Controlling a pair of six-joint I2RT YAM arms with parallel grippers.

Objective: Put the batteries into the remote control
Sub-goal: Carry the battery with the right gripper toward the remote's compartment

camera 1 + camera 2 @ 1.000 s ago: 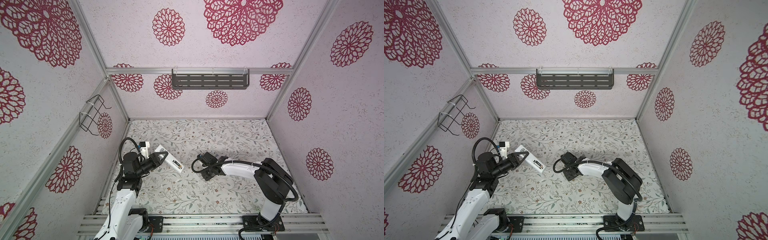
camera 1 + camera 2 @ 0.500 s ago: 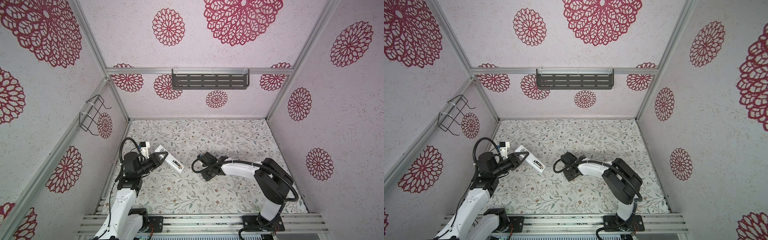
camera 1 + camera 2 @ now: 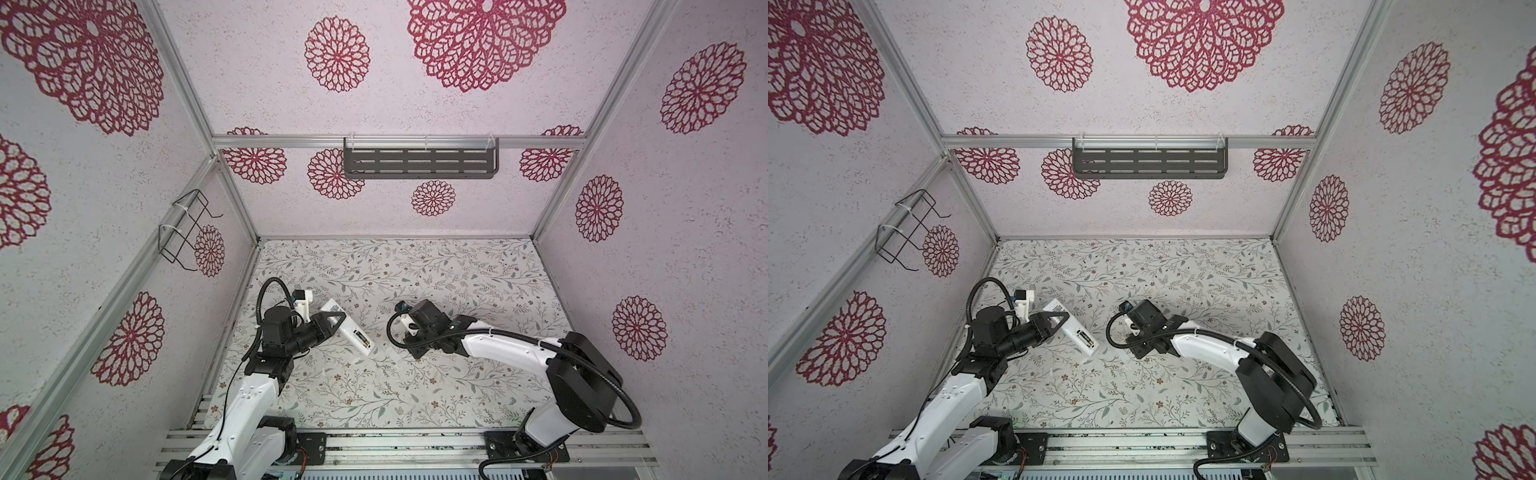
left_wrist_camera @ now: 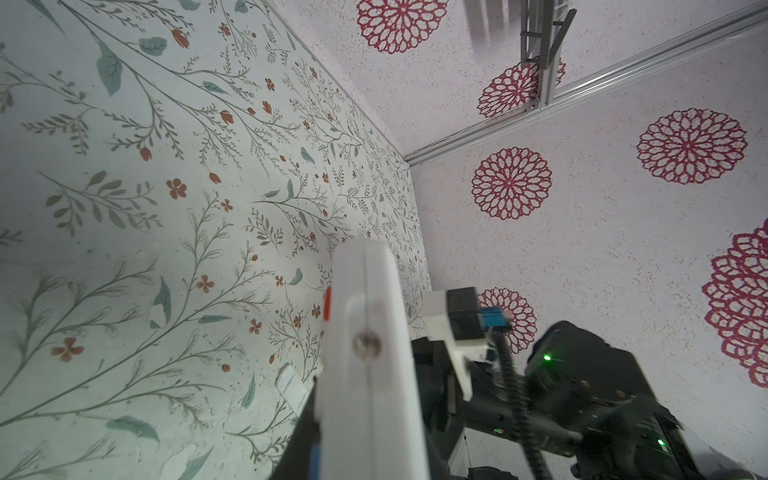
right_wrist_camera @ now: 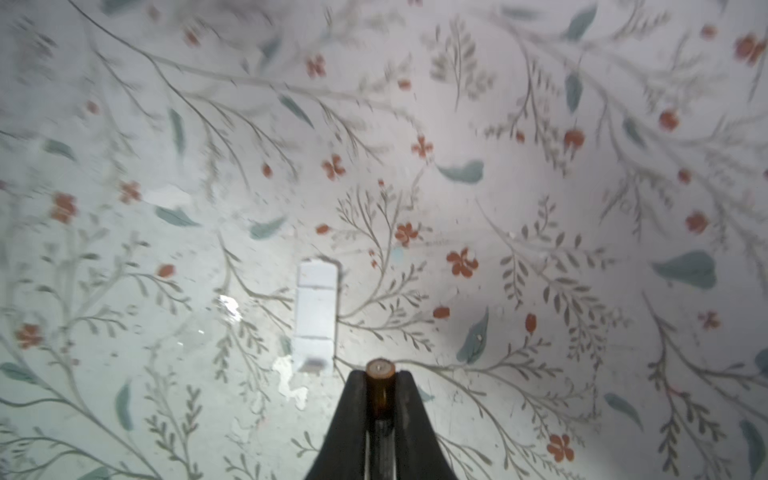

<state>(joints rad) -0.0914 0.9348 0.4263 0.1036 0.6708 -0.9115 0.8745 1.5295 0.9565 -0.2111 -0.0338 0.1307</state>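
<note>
While the right arm has risen and the left has lowered over the last second, the right gripper (image 5: 380, 374) has tightened slightly and now pinches one battery (image 5: 379, 388) end-on between its tips — a firmer hold, likely ready for insertion. The left gripper (image 3: 333, 322) stays clamped on the remote control (image 3: 353, 332), tilted above the table (image 3: 415, 395) — near the battery, not touching.

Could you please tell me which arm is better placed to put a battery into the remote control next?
Probably the right. The right gripper is shut on a battery, while the left gripper is occupied holding the remote control, its open bay facing up.
</note>
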